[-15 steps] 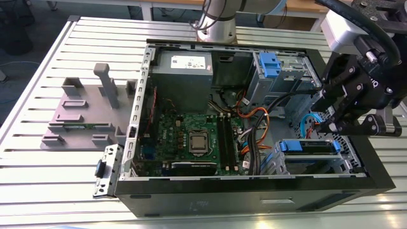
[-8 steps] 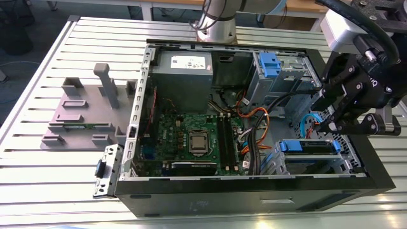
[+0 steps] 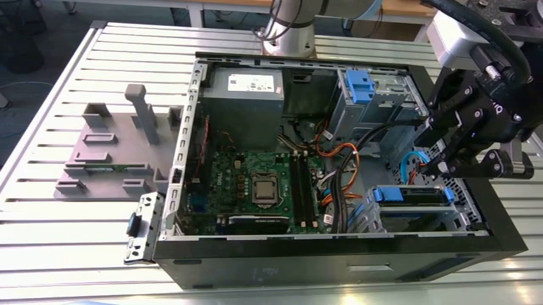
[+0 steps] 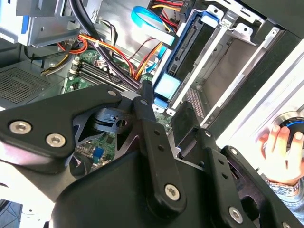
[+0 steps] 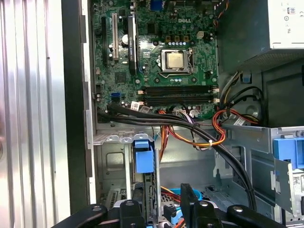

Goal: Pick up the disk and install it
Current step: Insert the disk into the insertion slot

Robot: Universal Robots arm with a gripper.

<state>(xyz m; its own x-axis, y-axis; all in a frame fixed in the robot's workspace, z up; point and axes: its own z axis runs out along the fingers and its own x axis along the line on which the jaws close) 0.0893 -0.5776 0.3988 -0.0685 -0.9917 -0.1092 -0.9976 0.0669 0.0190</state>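
- The claw [image 3: 437, 166] hung inside the open computer case [image 3: 254, 270], at the end nearest the exterior view's right.
- Directly beneath the claw sat the disk [image 3: 411, 195], already seated on edge in the lower drive bay, its blue carrier bracket facing up.
- In the first wrist view the disk [image 5: 144, 164] stood edge-on between the two black fingers [image 5: 131, 211], which flanked it on either side.
- The fingers appeared parted and close alongside the disk; whether they gripped it or merely stood beside it could not be told.
- In the second wrist view the disk [image 4: 187, 52] lay just ahead of the fingers [image 4: 145, 102], slotted against the silver bay wall.
- Beyond the claw, toward the middle of the case, lay the green motherboard [image 3: 254, 184] with orange and black cables [image 3: 339, 159] running across it.
- Farther from the claw, at the far end of the case, stood the grey power supply box [image 3: 246, 105] and beside it a blue-tabbed drive cage [image 3: 360, 86].
- Well away from the claw, outside the case, a grey plastic stand [image 3: 119, 149] rested on the slatted counter [image 3: 51, 222].
- A person's hand [image 4: 280, 154] showed outside the case wall in the second wrist view.
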